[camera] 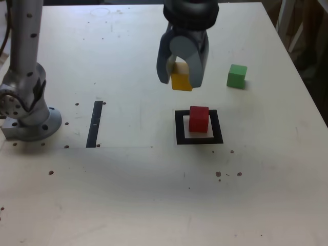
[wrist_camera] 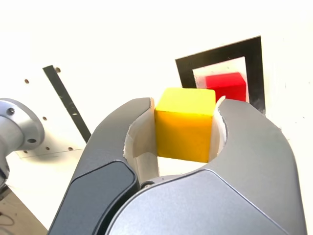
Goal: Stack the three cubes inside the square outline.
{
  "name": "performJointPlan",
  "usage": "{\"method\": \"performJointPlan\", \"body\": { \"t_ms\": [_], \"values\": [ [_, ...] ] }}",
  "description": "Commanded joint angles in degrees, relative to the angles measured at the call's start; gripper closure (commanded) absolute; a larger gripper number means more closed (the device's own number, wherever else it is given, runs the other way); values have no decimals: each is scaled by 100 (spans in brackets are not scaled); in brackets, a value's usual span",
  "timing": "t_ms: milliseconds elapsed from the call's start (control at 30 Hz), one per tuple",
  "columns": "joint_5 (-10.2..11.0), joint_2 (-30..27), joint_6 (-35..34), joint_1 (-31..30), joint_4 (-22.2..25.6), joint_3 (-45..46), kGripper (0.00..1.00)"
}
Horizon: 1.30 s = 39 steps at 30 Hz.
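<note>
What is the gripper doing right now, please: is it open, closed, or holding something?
Gripper: closed on the yellow cube, held in the air above the table, not yet over the red cube in the square outline.

Matte yellow cube [wrist_camera: 185, 125]; smooth grey plastic-looking gripper [wrist_camera: 183, 132]; scuffed white table [camera: 128, 195].

- The small red matte cube [camera: 199, 119] sits inside the thick black square outline [camera: 179, 128], toward the table's [camera: 128, 195] right edge in the exterior view
- The small green matte cube [camera: 237, 76] lies behind it, nearer the right edge
- The small yellow matte cube [camera: 181, 80] hangs clamped in the grey gripper [camera: 180, 78], above the table and behind the outline
- The narrow black strip [camera: 95, 123] lies well apart to the exterior view's left, near the arm's round grey base [camera: 31, 120]
</note>
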Motion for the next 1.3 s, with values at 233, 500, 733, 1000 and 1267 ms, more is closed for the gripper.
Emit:
{"method": "performJointPlan", "body": {
  "t_ms": [233,500,733,1000,1267],
  "values": [
    [-94,409,-50,-119,-41,-268,71],
    [-156,658,-50,-122,-149,-322,71],
    [-208,847,-50,-122,-289,-334,71],
    [-234,907,-47,-122,-402,-292,65],
    [-246,873,-32,-122,-503,-160,2]
  ]
}}
